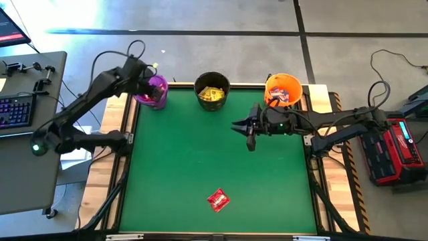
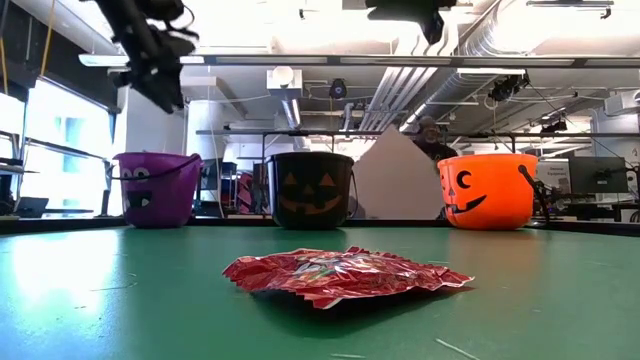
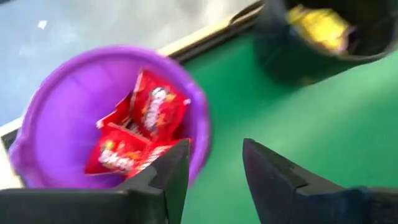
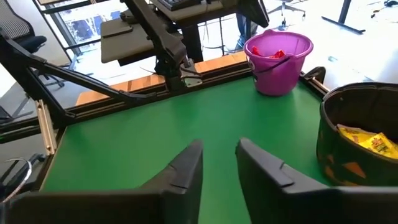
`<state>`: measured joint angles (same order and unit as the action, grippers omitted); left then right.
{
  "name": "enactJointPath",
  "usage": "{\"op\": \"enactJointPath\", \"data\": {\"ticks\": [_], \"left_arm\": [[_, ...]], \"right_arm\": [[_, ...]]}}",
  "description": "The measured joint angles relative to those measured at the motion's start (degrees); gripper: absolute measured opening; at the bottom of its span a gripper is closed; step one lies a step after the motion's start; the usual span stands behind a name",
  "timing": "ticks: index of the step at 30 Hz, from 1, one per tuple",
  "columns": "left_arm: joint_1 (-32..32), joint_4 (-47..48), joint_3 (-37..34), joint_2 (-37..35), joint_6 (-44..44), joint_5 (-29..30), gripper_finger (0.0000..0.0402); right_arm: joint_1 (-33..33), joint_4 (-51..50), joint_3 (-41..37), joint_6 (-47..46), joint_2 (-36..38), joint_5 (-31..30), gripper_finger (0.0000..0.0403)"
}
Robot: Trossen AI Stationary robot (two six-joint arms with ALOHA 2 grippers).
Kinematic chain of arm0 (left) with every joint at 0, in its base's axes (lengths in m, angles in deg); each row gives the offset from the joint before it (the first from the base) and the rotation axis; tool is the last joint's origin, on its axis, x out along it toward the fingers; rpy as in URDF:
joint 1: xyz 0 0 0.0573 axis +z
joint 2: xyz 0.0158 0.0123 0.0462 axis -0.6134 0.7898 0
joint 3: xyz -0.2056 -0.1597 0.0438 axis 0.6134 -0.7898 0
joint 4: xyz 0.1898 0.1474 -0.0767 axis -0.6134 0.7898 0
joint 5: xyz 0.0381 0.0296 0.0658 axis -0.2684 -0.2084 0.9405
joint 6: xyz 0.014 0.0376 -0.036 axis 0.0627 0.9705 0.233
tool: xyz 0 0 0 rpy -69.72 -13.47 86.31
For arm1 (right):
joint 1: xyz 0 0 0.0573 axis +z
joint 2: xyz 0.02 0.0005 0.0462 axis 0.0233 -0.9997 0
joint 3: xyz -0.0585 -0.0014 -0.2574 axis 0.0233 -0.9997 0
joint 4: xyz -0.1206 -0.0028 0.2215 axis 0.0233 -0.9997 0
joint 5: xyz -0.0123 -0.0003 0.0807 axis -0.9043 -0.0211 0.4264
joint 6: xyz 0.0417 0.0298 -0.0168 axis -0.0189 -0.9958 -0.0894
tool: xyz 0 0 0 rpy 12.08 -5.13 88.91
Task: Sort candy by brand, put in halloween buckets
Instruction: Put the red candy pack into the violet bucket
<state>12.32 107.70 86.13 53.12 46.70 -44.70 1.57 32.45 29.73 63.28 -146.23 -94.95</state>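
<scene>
Three halloween buckets stand on their bottoms along the table's far edge: purple (image 1: pixel 156 91), black (image 1: pixel 212 90) and orange (image 1: pixel 283 90). The purple bucket (image 3: pixel 68 118) holds red packets (image 3: pixel 149 115). In the black bucket (image 4: pixel 360 137) lie yellow packets (image 4: pixel 372 142), and the orange one holds some wrapped sweets. One red candy packet (image 1: pixel 218 199) lies flat on the green table near its front edge (image 2: pixel 345 276). My left gripper (image 3: pixel 214 149) hangs open above the purple bucket's near rim, empty. My right gripper (image 4: pixel 219 148) hovers open over the table, in front of the orange bucket, empty.
The green table top (image 1: pixel 200 154) lies bare between the buckets and the red packet. A wooden rim (image 1: pixel 321 100) frames the table. A desk with a keyboard (image 1: pixel 17 110) stands to the left, and a red device with cables (image 1: pixel 394 150) to the right.
</scene>
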Motion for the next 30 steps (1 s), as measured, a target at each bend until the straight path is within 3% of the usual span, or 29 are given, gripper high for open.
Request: {"op": "enactJointPath", "data": {"ticks": [6, 14, 22, 30], "left_arm": [[-6.89, -5.35, -2.88, -8.73, -4.04, 0.25, 0.0145], [-17.84, -7.43, -3.54, -16.67, -7.36, 3.64, 0.0145], [-27.31, -9.41, -3.56, -18.38, -5.86, 6.65, 0.0145], [-32.87, -21.68, -9.60, -17.91, -2.08, 5.72, 0.0145]], "right_arm": [[2.10, 0.02, 0.00, -1.09, 0.00, -0.58, 0.0123], [7.70, -1.42, 0.00, -3.13, -0.02, -6.12, 0.0131], [13.63, -6.02, 0.00, -10.09, -1.11, -11.98, 0.0131], [18.47, -10.87, 0.00, -22.38, -7.33, -10.04, 0.0153]]}}
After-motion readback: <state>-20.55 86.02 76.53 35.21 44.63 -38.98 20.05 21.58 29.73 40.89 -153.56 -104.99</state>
